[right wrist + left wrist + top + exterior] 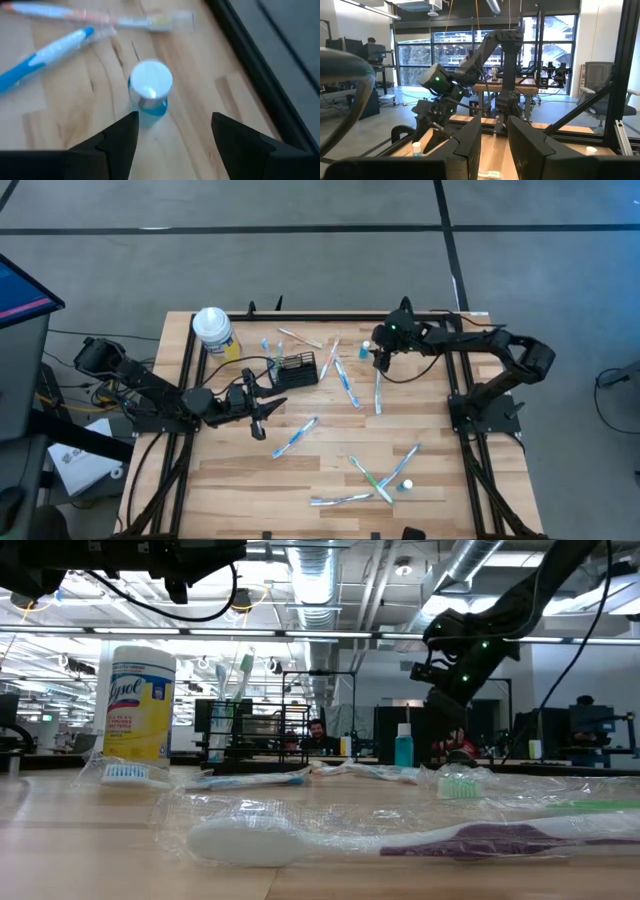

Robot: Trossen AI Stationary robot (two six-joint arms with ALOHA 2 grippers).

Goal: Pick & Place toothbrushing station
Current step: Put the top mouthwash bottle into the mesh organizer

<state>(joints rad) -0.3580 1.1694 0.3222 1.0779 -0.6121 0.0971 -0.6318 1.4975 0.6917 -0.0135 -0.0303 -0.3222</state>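
The toothbrushing station, a small black wire-mesh caddy (298, 368), stands on the wooden table left of centre. No gripper touches it. My left gripper (262, 412) hovers just on the caddy's near-left side, fingers (470, 145) apart with nothing between them. My right gripper (382, 362) is at the table's far right, open and slanting down. A small blue bottle with a white cap (150, 92) stands upright on the table just ahead of its fingertips, untouched.
A yellow canister with a white lid (213, 330) stands at the far left. Several wrapped toothbrushes (295, 438) lie scattered over the table, one close to the low camera (400, 835). A second small bottle (405, 485) sits near the front right.
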